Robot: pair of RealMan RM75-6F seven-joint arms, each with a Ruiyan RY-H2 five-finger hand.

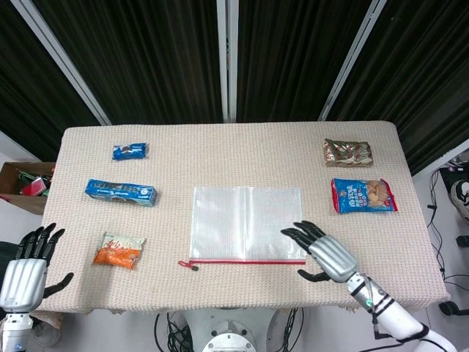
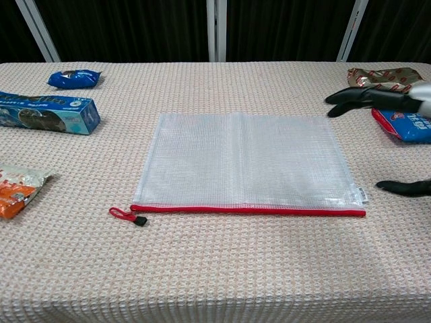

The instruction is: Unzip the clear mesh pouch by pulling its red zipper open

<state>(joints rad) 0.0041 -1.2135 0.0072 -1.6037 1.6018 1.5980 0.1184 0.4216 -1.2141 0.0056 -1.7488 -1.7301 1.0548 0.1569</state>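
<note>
flat clear mesh pouch (image 1: 247, 223), red zipper (image 1: 249, 261) closed

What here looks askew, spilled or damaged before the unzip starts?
Nothing stands out. The clear mesh pouch lies flat with its red zipper fully closed, pull tab at the left end. Snack packs sit intact along the table's sides.
</note>
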